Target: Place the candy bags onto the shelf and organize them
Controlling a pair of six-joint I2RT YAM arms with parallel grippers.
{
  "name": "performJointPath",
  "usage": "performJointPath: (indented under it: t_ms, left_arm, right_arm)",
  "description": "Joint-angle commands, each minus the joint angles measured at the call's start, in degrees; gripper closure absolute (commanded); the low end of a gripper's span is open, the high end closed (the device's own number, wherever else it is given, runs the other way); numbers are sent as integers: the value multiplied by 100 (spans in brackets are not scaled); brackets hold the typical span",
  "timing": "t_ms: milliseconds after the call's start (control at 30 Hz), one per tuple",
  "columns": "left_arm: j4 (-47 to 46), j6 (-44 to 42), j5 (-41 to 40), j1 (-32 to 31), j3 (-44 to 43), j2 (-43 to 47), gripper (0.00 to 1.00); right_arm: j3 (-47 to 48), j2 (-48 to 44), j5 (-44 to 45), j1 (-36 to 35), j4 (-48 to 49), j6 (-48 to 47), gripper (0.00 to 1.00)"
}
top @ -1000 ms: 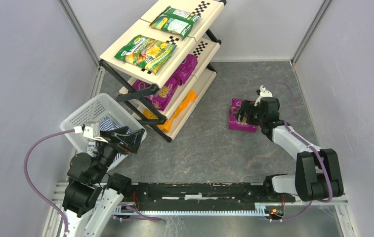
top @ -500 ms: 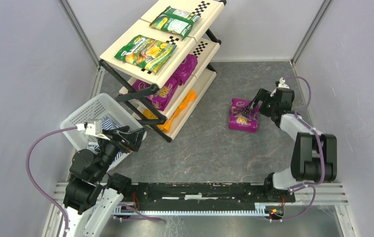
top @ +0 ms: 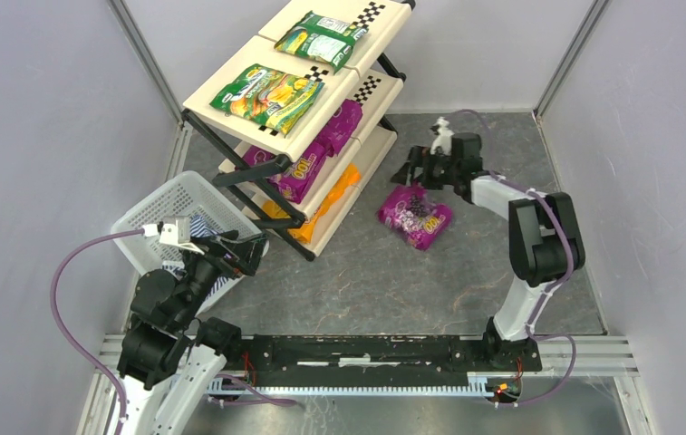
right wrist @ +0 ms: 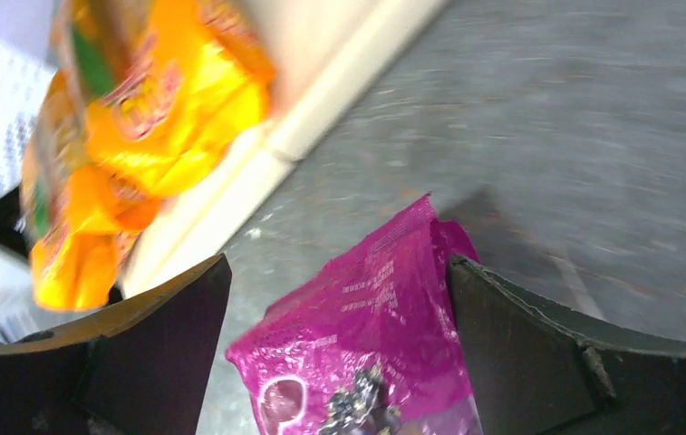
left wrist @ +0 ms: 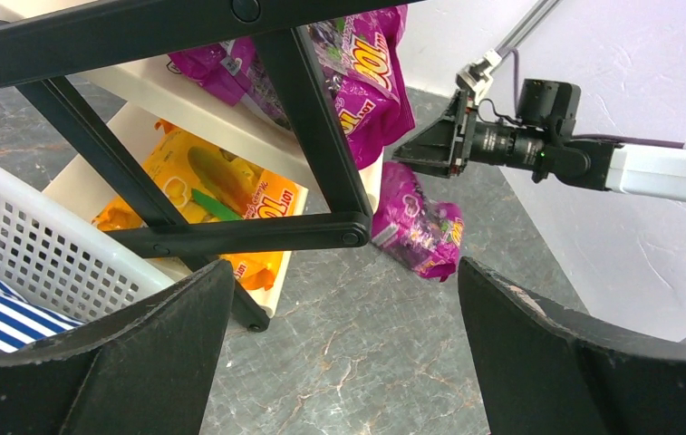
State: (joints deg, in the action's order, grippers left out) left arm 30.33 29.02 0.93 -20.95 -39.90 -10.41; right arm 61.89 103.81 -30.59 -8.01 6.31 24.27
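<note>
The loose purple candy bag [top: 414, 216] lay on the grey floor [top: 384, 272] just beneath the right gripper [top: 409, 169], whose fingers stood spread apart and had the bag caught between them. Ahead of that gripper's tips stood the shelf [top: 218, 80], with green bags [top: 266, 95] on top, purple bags [top: 307, 168] in the middle and orange bags [top: 330, 204] lowest. The left gripper [top: 241, 256], likewise spread wide but empty, hung over the rim of the white mesh basket [top: 153, 210], with the shelf frame right ahead.
</note>
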Motion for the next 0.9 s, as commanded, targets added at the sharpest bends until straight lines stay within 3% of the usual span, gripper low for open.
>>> performJointPath:
  t_ms: [0, 167, 333, 533, 700, 867]
  left_arm:
    - [-86, 87, -75, 38, -40, -86, 2]
    - [-85, 94, -75, 42, -37, -74, 2]
    - [-81, 104, -214, 39, -38, -91, 2]
    - [-89, 104, -173, 38, -40, -91, 1]
    - [-93, 98, -138, 39, -43, -107, 1]
    - [-97, 101, -147, 38, -37, -90, 1]
  right_arm:
    - [515, -44, -614, -468, -550, -678, 4]
    - [-67, -1146, 742, -495, -1347, -1227, 3]
    - [-1471, -2634, 1710, -177, -1190, -1029, 2]
    - [-3273, -3344, 26, 1379, 133, -116, 2]
    - [-3733, -2509, -1434, 1519, 1273, 620, 2]
    - [-3919, -2052, -1627, 1515, 2080, 1109, 2]
